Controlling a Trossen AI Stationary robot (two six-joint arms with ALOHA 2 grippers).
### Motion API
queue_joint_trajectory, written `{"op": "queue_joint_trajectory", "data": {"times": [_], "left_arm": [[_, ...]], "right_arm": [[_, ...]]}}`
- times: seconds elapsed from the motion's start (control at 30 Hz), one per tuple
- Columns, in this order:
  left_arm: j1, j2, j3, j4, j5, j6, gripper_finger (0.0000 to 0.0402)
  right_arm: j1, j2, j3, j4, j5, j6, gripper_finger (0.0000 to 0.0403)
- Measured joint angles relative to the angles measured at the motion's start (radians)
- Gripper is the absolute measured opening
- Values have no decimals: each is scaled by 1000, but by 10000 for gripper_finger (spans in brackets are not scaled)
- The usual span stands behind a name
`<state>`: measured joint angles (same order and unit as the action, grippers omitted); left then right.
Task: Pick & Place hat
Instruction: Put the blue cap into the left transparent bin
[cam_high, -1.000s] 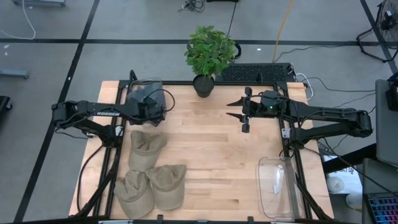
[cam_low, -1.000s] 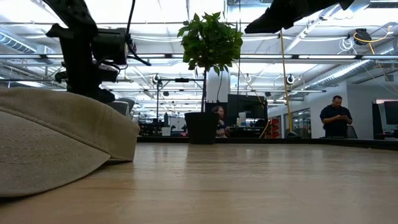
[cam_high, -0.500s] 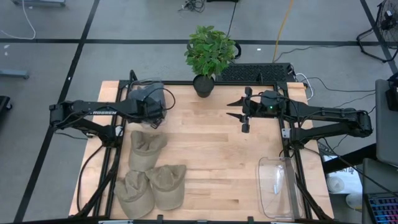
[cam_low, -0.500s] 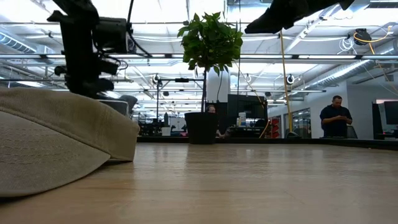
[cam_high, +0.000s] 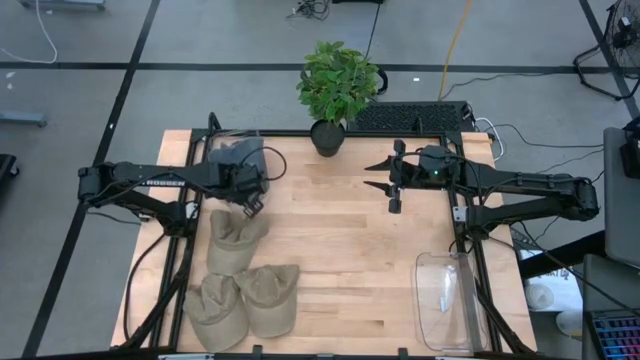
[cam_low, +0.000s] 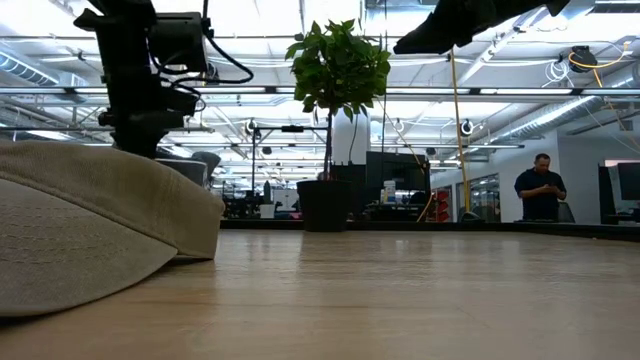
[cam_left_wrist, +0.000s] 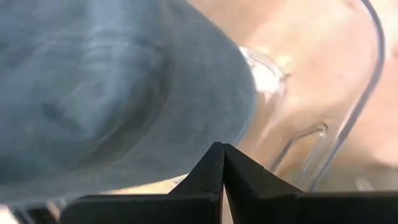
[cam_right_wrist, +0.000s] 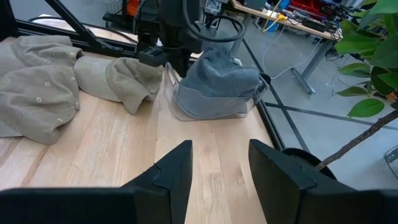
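While stretched over the table's far-left corner, left tool (cam_high: 250, 203) clenched above grey hat (cam_high: 236, 156), right tool (cam_high: 390, 182) parted, hovering mid-table.

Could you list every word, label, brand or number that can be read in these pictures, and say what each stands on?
White lettering on the left arm in the high view: too small and blurred to read.
Hats, clear bin, plant pot and table: no text visible.
Room behind in the low view: no sign can be read.
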<state>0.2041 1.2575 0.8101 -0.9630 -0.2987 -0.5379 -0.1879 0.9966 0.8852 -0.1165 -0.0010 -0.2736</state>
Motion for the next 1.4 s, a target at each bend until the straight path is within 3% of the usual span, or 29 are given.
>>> {"op": "queue_joint_trajectory", "data": {"times": [0.2,0.47,0.7,0.87,0.97,1.4], "left_arm": [[-28,0,0,-11,168,115,10],[-33,-18,11,-59,26,57,10],[-86,-72,56,72,21,94,10],[-151,-80,56,151,217,95,10],[-207,-71,56,147,256,51,10],[-330,-15,55,-186,81,-303,10]], "right_arm": [[0,0,0,0,0,0,144],[0,0,0,0,0,0,144],[0,0,0,0,0,0,144],[0,0,0,0,0,-1,144],[0,0,-1,0,0,-1,144],[0,1,-1,0,0,-8,144]]}}
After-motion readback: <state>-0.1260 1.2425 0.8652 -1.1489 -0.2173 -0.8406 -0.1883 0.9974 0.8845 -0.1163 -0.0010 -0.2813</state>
